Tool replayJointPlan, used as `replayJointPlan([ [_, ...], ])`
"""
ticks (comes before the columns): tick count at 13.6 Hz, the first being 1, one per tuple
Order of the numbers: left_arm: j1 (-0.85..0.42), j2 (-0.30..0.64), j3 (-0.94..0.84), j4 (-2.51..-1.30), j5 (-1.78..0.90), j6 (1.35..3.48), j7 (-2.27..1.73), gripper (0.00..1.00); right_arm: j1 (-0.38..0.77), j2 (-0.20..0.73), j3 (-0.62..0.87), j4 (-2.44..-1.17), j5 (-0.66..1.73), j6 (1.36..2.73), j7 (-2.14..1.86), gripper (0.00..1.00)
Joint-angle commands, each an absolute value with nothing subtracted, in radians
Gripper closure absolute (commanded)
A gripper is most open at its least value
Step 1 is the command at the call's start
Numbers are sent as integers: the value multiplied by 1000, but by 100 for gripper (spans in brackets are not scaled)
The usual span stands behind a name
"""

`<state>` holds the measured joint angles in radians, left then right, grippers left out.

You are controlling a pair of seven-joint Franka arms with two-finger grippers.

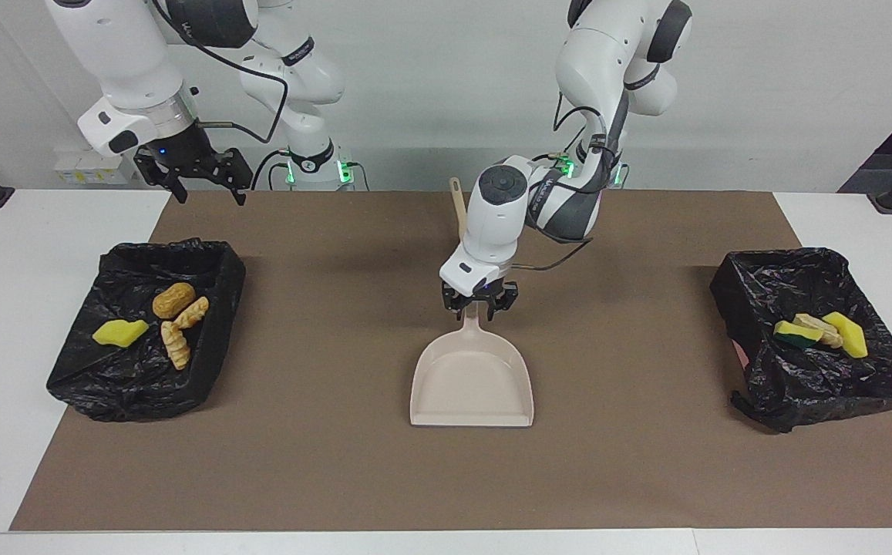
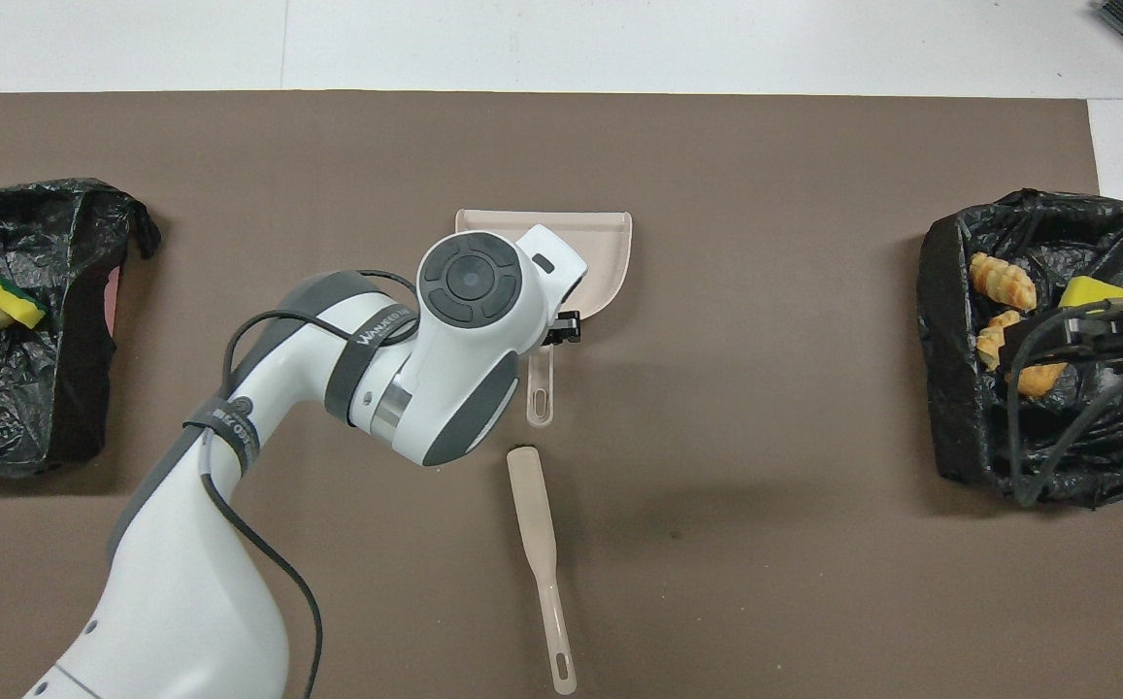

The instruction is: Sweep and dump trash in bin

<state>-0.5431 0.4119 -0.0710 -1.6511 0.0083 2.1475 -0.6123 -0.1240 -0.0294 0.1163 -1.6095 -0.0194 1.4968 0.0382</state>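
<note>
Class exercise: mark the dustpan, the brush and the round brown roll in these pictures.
dustpan (image 1: 470, 385), facing view, on the bare floor of its pan.
brush (image 2: 536, 524), overhead view, on its flat beige blade near the neck.
round brown roll (image 1: 173, 299), facing view, on its rounded top.

Bright, even overhead light; soft shadows on the mat (image 1: 338, 462); sharp focus.

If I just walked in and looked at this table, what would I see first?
Probably the big white left arm bending down over the middle of the brown mat, its left gripper open above the handle of the beige dustpan, which lies flat and empty. Next, the two black-bagged bins: one at the right arm's end and one at the left arm's end, both holding yellow sponges and bread-like scraps. The right gripper waits in the air.
</note>
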Motion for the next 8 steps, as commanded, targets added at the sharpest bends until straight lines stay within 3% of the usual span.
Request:
replayJointPlan([
  [1,-474,330,-67,-1667,5,2041,-546,0,-132,-41,120,-1623,-2,1496,55,0],
  [8,-223,137,-61,-1716,5,1809,-180,0,-132,-41,120,-1621,-2,1496,55,0],
])
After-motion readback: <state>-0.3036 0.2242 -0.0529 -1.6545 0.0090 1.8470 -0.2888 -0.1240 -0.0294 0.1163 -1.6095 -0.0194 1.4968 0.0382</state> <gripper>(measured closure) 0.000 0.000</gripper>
